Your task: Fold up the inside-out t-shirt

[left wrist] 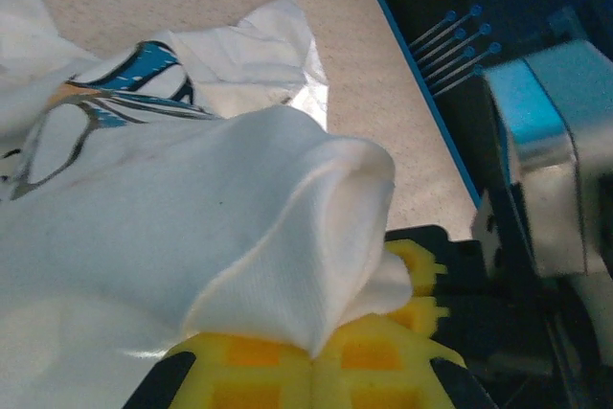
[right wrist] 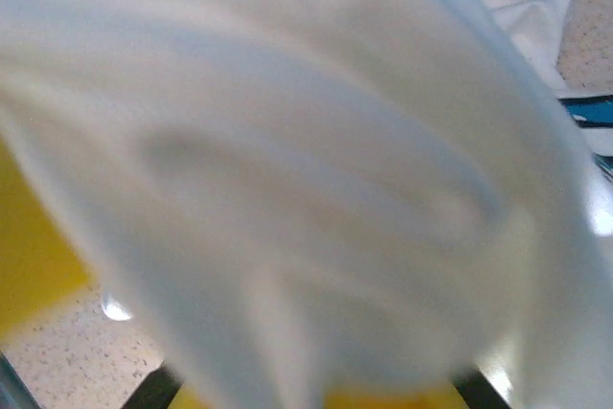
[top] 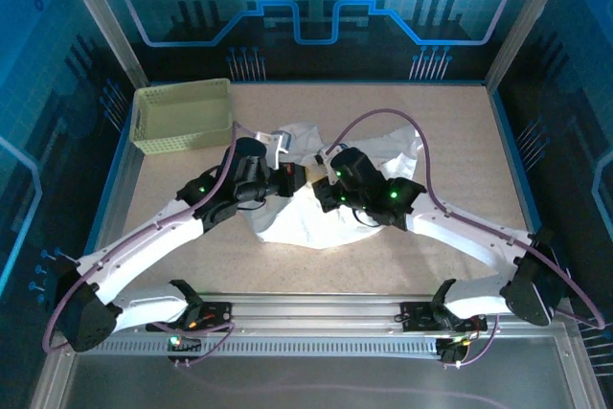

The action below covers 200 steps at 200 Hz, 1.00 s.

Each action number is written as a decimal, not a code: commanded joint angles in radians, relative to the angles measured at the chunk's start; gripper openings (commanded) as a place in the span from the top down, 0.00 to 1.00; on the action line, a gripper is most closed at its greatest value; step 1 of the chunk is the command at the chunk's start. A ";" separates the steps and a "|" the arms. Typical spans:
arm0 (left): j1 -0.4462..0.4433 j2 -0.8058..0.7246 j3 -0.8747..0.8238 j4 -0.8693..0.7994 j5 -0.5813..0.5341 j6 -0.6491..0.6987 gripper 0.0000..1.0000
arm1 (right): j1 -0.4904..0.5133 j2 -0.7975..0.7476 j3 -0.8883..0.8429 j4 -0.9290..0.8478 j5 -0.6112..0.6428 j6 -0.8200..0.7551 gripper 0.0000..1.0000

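Two arms meet over t-shirt point(top: 305, 225), crumpled on surface point(top: 441, 141) right of basket point(top: 182, 117), toward arm bases and apart from it. Left jaws at shirt side nearest basket, right jaws farther from basket.

Left wrist view: left jaws clenched on thick fold of t-shirt point(left wrist: 192, 237); printed graphic point(left wrist: 144, 74) faces up beyond fold.

Right wrist view: blurred t-shirt point(right wrist: 287, 160) drapes over right jaws, slightly open, not yet pinching cloth.

Judgement: left pinch set, right jaws still to close. Lift evenly, spread apart slowly, avoid catching extra layers, so shirt opens flat.
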 commanded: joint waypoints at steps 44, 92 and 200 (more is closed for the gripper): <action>0.059 -0.018 0.054 0.007 0.067 0.020 1.00 | -0.019 -0.155 -0.142 0.021 0.023 -0.016 0.67; 0.059 -0.005 0.051 0.051 0.127 -0.039 1.00 | 0.026 -0.166 -0.116 0.090 -0.001 -0.033 0.60; 0.058 0.001 0.060 0.045 0.140 -0.053 1.00 | 0.073 -0.074 -0.111 0.277 -0.143 0.096 0.69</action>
